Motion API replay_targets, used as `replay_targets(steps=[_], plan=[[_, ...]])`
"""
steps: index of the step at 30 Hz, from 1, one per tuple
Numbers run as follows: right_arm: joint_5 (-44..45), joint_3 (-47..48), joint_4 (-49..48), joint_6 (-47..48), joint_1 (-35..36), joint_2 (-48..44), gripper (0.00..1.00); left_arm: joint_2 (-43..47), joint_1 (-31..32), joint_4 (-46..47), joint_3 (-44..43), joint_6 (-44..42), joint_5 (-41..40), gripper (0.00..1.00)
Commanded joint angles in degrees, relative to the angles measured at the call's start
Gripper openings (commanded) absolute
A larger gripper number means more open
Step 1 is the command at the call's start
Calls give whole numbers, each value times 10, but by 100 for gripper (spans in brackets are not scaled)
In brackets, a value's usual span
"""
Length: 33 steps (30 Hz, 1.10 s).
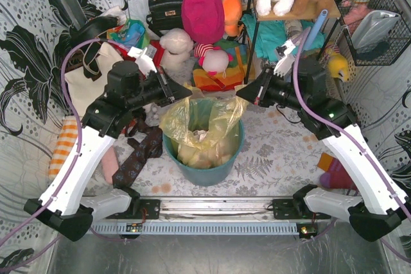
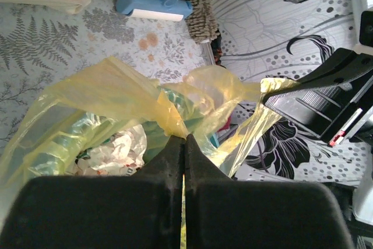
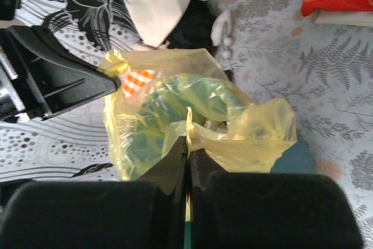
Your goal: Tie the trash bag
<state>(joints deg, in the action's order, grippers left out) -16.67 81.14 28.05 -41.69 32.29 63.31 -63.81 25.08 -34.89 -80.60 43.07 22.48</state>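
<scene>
Fern-printed cloth covers the table, and soft toys are heaped along the far side. Near the middle stands the teal bin. The trash bag lines it, its yellow-green rim pulled up above the bin's mouth.

From above, both arms rise from their bases at the near edge and lean outward and away. They then fold inward at the elbow, so the two wedge-shaped heads point at each other across the far part of the bin. The left gripper meets the bag's far left corner and the right gripper its far right corner. At this range the fingertips cannot be made out.

The wrist cameras show them. On the left one, the black fingers are pressed together on a gathered fold of the plastic. Beyond it the right gripper's tip is touching a stretched yellow strip. Crumpled paper lies down inside the bag, and a blue roller lies on the cloth farther off.

The right wrist camera gives the mirror of this. Its fingers are shut on a thin ridge of the bag, and the left gripper's tip is at the opposite corner. A white tote bag lies behind it, and an orange-checked cloth shows through the plastic.
</scene>
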Motion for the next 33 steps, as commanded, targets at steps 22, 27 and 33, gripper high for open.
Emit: replay_targets(steps=[22, 27, 33], plan=[[-51, 38, -157, -6, 3, 47, 0, -14, -39, 231, -11, 47, -55, 0], [-80, 35, -173, -27, 3, 14, 0, 21, -39, 199, -26, 43, -47, 0], [-82, 48, -127, -21, 3, -18, 0, 85, -39, 149, -14, 33, -64, 0]])
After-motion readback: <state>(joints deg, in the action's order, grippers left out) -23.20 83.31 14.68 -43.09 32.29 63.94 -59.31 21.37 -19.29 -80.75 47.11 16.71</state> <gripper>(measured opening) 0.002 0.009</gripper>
